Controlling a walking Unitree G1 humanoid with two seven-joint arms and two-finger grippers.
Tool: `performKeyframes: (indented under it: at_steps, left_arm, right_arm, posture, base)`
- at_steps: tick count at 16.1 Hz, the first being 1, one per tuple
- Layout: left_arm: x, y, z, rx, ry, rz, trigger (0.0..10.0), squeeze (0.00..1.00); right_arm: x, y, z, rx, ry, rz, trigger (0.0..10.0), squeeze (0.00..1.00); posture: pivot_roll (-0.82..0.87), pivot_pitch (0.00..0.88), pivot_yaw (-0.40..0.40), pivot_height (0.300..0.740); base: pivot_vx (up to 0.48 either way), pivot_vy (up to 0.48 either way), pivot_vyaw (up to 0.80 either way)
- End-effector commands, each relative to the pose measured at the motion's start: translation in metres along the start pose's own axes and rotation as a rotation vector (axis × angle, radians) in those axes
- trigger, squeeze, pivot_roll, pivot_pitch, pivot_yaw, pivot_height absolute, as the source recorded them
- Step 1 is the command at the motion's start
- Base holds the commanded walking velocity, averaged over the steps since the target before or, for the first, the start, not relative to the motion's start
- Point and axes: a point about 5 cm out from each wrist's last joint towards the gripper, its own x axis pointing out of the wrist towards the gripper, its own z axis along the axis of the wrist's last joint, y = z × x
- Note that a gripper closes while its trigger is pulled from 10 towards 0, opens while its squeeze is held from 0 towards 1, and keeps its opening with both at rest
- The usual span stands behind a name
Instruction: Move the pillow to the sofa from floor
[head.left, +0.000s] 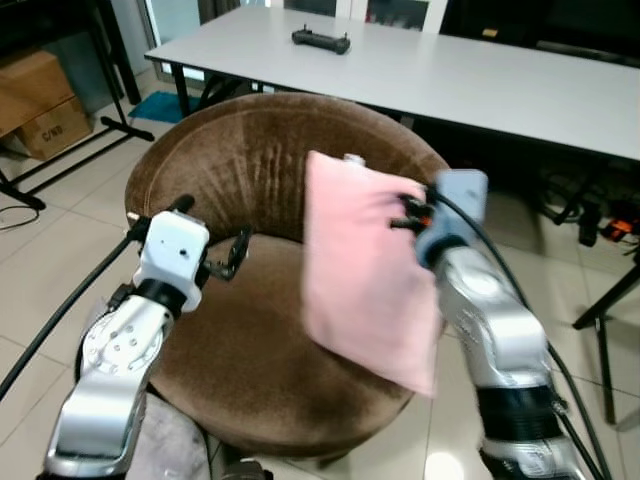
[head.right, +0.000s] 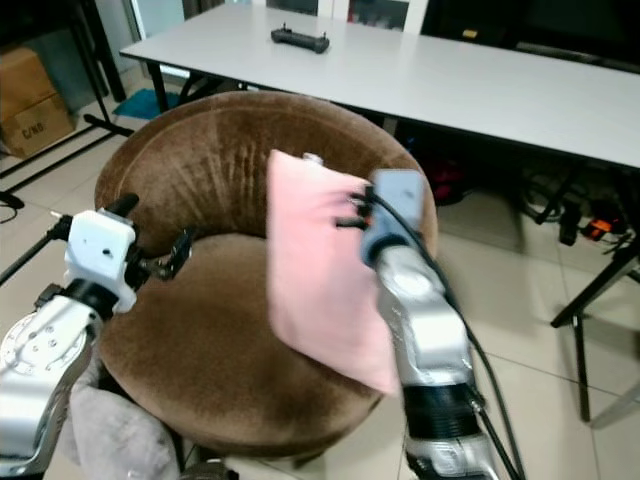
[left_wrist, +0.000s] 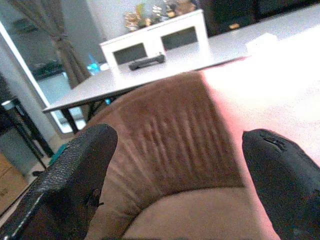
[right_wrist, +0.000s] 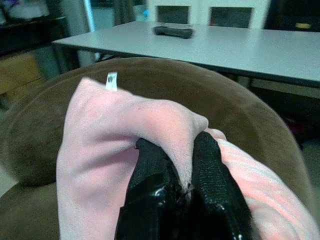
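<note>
While over sofa: claw-pinched pillow

Setting: an indoor room with mixed living and office use. Indicators: a round brown upholstered sofa stands on a light tiled floor. Directly behind it stands a long white table on black legs, carrying a black handheld controller. Cables and plugs lie on the floor under the table. Cardboard boxes are stacked at the robot's left. The left wrist view shows a white cabinet and a curtain.
</note>
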Motion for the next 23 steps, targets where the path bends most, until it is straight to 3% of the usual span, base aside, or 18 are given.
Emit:
performKeyframes:
  at_steps: [1, 3, 4, 7, 8, 9, 11, 13, 15, 16, 17, 18, 19, 20, 23]
  left_arm:
    - [-0.004, -0.002, 0.001, 0.008, 0.008, -0.049, 10.0, 0.0]
    - [-0.017, 0.0, -0.004, 0.035, 0.047, -0.107, 10.0, 0.0]
    - [-0.027, 0.002, -0.009, 0.054, 0.095, -0.148, 10.0, 0.0]
    - [-0.041, 0.004, -0.014, 0.073, 0.151, -0.191, 10.0, 0.0]
    - [-0.054, 0.006, -0.016, 0.088, 0.199, -0.232, 10.0, 0.0]
    - [-0.057, 0.006, -0.016, 0.091, 0.208, -0.242, 10.0, 0.0]
    - [-0.07, 0.004, -0.016, 0.095, 0.252, -0.283, 10.0, 0.0]
    - [-0.073, 0.003, -0.016, 0.091, 0.264, -0.294, 10.0, 0.0]
    - [-0.077, 0.004, -0.015, 0.095, 0.275, -0.299, 10.0, 0.0]
    - [-0.078, 0.004, -0.014, 0.095, 0.281, -0.3, 10.0, 0.0]
    - [-0.078, 0.005, -0.014, 0.096, 0.284, -0.301, 10.0, 0.0]
    - [-0.079, 0.005, -0.014, 0.092, 0.285, -0.307, 10.0, 0.0]
    - [-0.079, 0.004, -0.014, 0.083, 0.285, -0.324, 10.0, 0.0]
    - [-0.079, 0.003, -0.015, 0.071, 0.287, -0.347, 10.0, 0.0]
    - [-0.079, 0.003, -0.015, 0.067, 0.288, -0.353, 10.0, 0.0]
  right_arm:
    - [0.005, 0.005, 0.0, 0.004, 0.022, 0.012, 10.0, 0.0]
    - [0.013, 0.019, 0.0, 0.066, 0.043, 0.054, 10.0, 0.0]
    - [0.025, 0.036, 0.003, 0.143, 0.064, 0.111, 10.0, 0.0]
    - [0.038, 0.055, 0.003, 0.205, 0.106, 0.151, 10.0, 0.0]
    - [0.053, 0.068, -0.006, 0.302, 0.189, 0.132, 10.0, 0.0]
    - [0.056, 0.069, -0.01, 0.323, 0.219, 0.11, 10.0, 0.0]
    - [0.065, 0.061, -0.032, 0.484, 0.333, -0.03, 10.0, 0.0]
    - [0.067, 0.051, -0.041, 0.527, 0.364, -0.098, 10.0, 0.0]
    - [0.069, 0.029, -0.047, 0.553, 0.358, -0.217, 10.0, 0.0]
    - [0.068, 0.007, -0.051, 0.608, 0.353, -0.334, 10.0, 0.0]
    - [0.066, -0.005, -0.056, 0.617, 0.365, -0.409, 10.0, 0.0]
    - [0.062, -0.018, -0.06, 0.538, 0.385, -0.486, 10.0, 0.0]
    - [0.062, -0.025, -0.061, 0.533, 0.375, -0.497, 10.0, 0.0]
    - [0.062, -0.029, -0.059, 0.552, 0.347, -0.486, 10.0, 1.0]
    - [0.067, -0.031, -0.048, 0.58, 0.263, -0.42, 10.0, 1.0]
  posture:
    - [0.13, 0.0, -0.063, 0.74]
    - [0.14, 0.0, -0.07, 0.74]
    - [0.15, 0.0, -0.072, 0.74]
    - [0.19, 0.0, -0.083, 0.74]
    - [0.2, 0.0, -0.088, 0.74]
    - [0.22, 0.0, -0.091, 0.74]
    - [0.24, 0.0, -0.098, 0.74]
    - [0.24, 0.0, -0.099, 0.74]
    - [0.25, 0.002, -0.099, 0.74]
    - [0.25, 0.008, -0.097, 0.74]
    - [0.25, 0.01, -0.096, 0.74]
    - [0.25, 0.012, -0.096, 0.74]
    - [0.25, 0.014, -0.09, 0.74]
    - [0.24, 0.016, -0.088, 0.74]
    - [0.24, 0.014, -0.085, 0.74]
  base:
    - [0.0, 0.0, 0.0]
    - [0.0, 0.0, 0.0]
    - [0.0, 0.0, 0.0]
    - [0.0, 0.0, 0.0]
    - [0.0, 0.0, 0.0]
    - [0.0, 0.0, 0.0]
    - [0.0, 0.0, 0.0]
    - [0.0, 0.0, 0.0]
    - [0.0, 0.0, 0.0]
    - [0.0, 0.0, 0.0]
    - [0.0, 0.0, 0.0]
    - [0.0, 0.0, 0.0]
    - [0.0, 0.0, 0.0]
    - [0.0, 0.0, 0.0]
    - [0.0, 0.0, 0.0]
